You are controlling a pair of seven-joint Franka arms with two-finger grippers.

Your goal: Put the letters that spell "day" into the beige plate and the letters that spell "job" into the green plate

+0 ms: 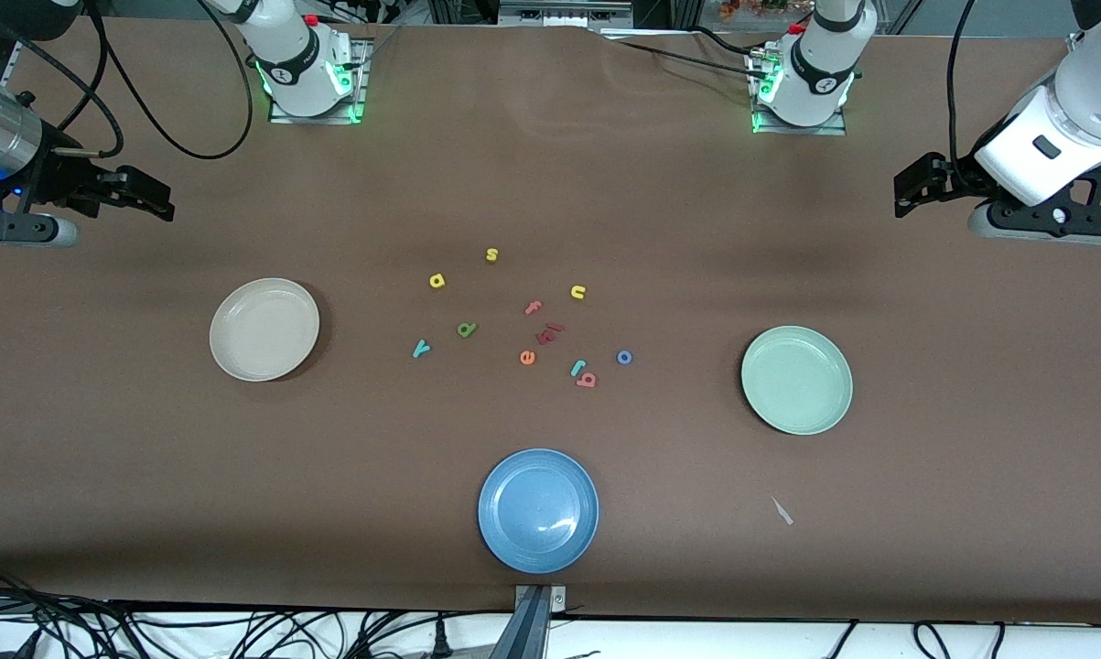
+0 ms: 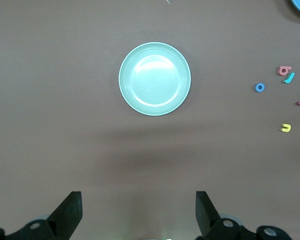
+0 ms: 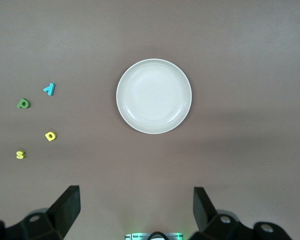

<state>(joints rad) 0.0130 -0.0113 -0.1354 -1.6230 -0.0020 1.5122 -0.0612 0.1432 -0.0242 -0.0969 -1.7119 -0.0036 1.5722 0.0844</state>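
Observation:
The beige plate (image 1: 264, 329) (image 3: 154, 96) lies empty toward the right arm's end, the green plate (image 1: 796, 380) (image 2: 155, 79) empty toward the left arm's end. Between them lie the green d (image 1: 467, 329) (image 3: 23, 103), yellow a (image 1: 437, 281) (image 3: 50, 136), teal y (image 1: 421, 348) (image 3: 49, 89), teal j (image 1: 576, 368) (image 2: 289, 77), blue o (image 1: 624, 357) (image 2: 260, 87) and salmon b (image 1: 587, 379) (image 2: 284, 70). My right gripper (image 1: 158, 201) (image 3: 136, 207) hangs open high over bare table beside the beige plate. My left gripper (image 1: 900, 194) (image 2: 139, 210) hangs open beside the green plate.
A blue plate (image 1: 538, 510) sits nearest the front camera. Among the letters are a yellow s (image 1: 491, 254), yellow u (image 1: 577, 292), pink f (image 1: 534, 307), orange e (image 1: 527, 357) and dark red pieces (image 1: 550, 332). A small pale scrap (image 1: 782, 511) lies near the green plate.

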